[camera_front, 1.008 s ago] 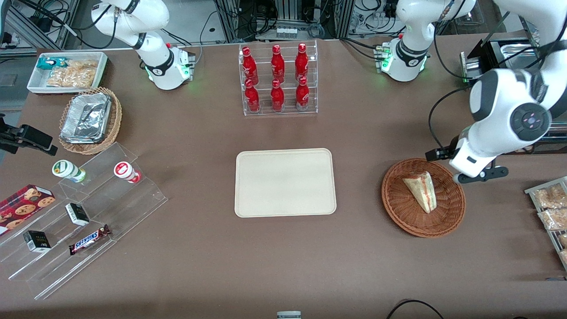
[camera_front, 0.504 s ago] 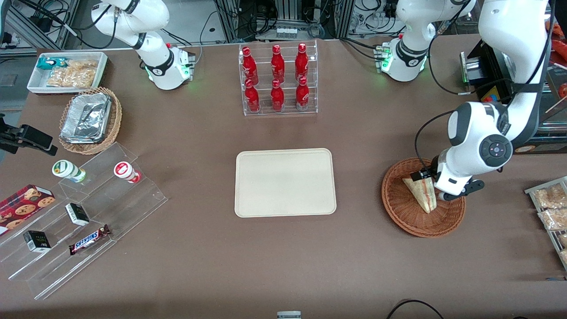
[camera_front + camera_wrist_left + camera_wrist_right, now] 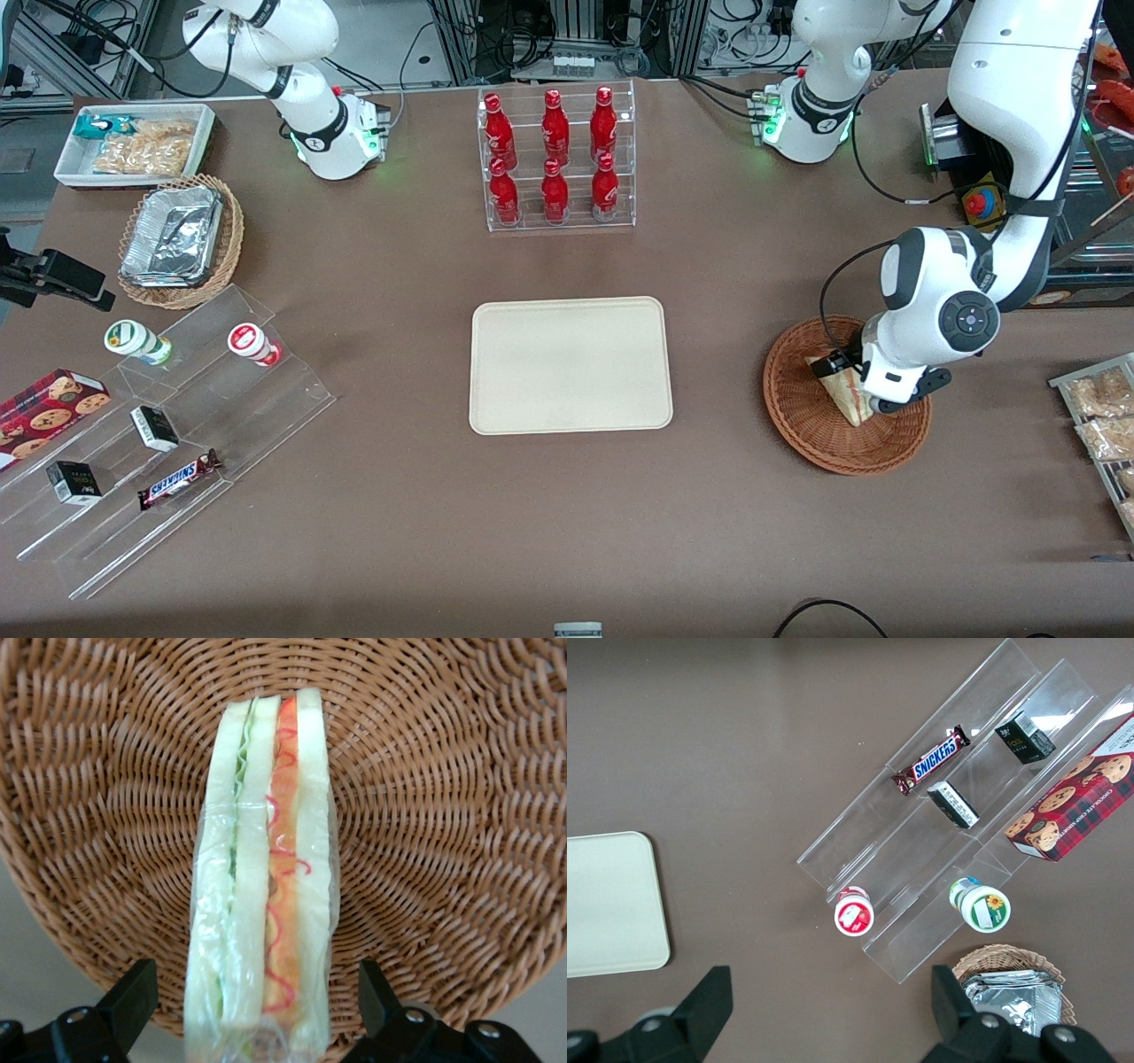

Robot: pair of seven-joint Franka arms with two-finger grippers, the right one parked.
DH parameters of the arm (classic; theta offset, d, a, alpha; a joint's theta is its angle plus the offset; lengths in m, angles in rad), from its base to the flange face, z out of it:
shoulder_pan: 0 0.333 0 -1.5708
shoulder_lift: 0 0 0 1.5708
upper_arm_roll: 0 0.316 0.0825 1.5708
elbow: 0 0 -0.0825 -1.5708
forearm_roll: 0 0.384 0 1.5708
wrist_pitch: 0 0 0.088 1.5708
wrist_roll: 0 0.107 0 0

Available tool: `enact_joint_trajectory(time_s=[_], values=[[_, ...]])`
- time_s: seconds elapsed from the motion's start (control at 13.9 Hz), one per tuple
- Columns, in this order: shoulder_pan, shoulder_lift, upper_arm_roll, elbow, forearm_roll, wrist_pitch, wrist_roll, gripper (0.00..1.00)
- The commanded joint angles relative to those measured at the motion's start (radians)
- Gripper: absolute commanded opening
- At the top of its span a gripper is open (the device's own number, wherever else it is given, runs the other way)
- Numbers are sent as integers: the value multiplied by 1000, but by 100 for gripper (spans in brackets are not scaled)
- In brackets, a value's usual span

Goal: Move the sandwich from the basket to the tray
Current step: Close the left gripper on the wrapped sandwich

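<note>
The sandwich, a clear-wrapped wedge of pale bread with green and red-pink filling, lies in the round reddish-brown wicker basket. In the front view the sandwich is partly covered by my left arm, and the basket stands toward the working arm's end of the table. My left gripper is open, down in the basket, with one finger on each side of the sandwich's wide end and a gap to the wrap on both sides. The cream-beige tray lies at the table's middle.
A clear rack of red bottles stands farther from the camera than the tray. A rack of snack packets lies beside the basket at the working arm's end. Clear tiered shelves, a tan basket of foil containers and a white bin lie toward the parked arm's end.
My left arm has swung in over the basket and come down. The gripper has moved from beside the basket's rim to straddle the sandwich's wide end. The sandwich has not moved.
</note>
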State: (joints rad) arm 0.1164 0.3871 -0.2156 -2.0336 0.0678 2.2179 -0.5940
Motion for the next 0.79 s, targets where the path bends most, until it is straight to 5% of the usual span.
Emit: enact_joint_trajectory(time_s=[0.0, 0.29, 0.43, 0.72], values=[[5, -2, -2, 3, 0, 16, -30, 92], [6, -1, -2, 4, 1, 25, -56, 21], [6, -1, -2, 7, 1, 22, -53, 8], [-6, -17, -4, 62, 3, -16, -49, 8]])
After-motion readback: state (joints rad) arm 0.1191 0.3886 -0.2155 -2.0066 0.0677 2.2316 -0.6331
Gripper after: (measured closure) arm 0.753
